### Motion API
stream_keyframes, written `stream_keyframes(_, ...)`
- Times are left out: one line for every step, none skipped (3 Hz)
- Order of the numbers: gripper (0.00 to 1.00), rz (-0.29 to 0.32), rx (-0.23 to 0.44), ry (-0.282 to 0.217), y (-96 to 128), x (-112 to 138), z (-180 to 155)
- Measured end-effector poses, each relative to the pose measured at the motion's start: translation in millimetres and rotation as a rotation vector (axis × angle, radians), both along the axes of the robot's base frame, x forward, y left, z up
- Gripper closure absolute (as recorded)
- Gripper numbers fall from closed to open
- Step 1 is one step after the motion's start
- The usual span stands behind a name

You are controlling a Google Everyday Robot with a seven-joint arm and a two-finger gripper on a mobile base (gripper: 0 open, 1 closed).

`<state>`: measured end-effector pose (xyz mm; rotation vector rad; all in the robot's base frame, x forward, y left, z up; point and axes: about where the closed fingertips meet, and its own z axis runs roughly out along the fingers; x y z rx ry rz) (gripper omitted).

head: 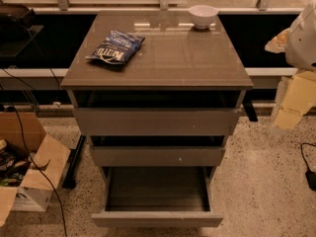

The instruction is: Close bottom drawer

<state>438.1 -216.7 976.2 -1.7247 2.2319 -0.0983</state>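
From my station I see the gripper (292, 105) at the far right edge of the view, a stack of pale, cream-coloured blocky shapes under a rounded white housing. It hangs beside the cabinet above the height of the top drawer (155, 121), touching nothing. I cannot tell whether the jaws are released or clenched.

The bottom drawer (157, 219) lies well apart from the jaws, low and off to their left at the foot of the cabinet. It is pulled far out towards the camera, so I look straight down into its dark grey, flat-bottomed inside. Its front is a plain, flat, grey-brown panel with no handle and square edges.

Above it, the middle drawer (158, 156) sits out only slightly, with a thin dark gap over its flat front. The top drawer has the tallest front and also shows a dark slot beneath the bench (187, 58). The bench is a smooth, glossy grey-brown slab that mirrors the window frame behind it.

On the bench a crinkled blue chip bag (116, 47) lies flat near the left side. A small round white bowl (203, 16) stands at the back right.

The floor (261, 181) is pale speckled stone. An open cardboard box (29, 174) sits on it at the left, with a thin black cable (49, 189) trailing past.
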Motion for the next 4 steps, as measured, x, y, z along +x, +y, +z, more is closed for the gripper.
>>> stream_keyframes(0.00,0.000,0.000,0.000,0.0,0.0,-0.1)
stream_keyframes(0.27,0.027,-0.001,0.003,7.5,-9.0,-10.8)
stream_keyframes(0.50,0.041,-0.010,0.026,11.8,-25.5,-34.7)
stream_keyframes(0.73,0.041,0.022,0.066,10.5,-51.3,-79.6)
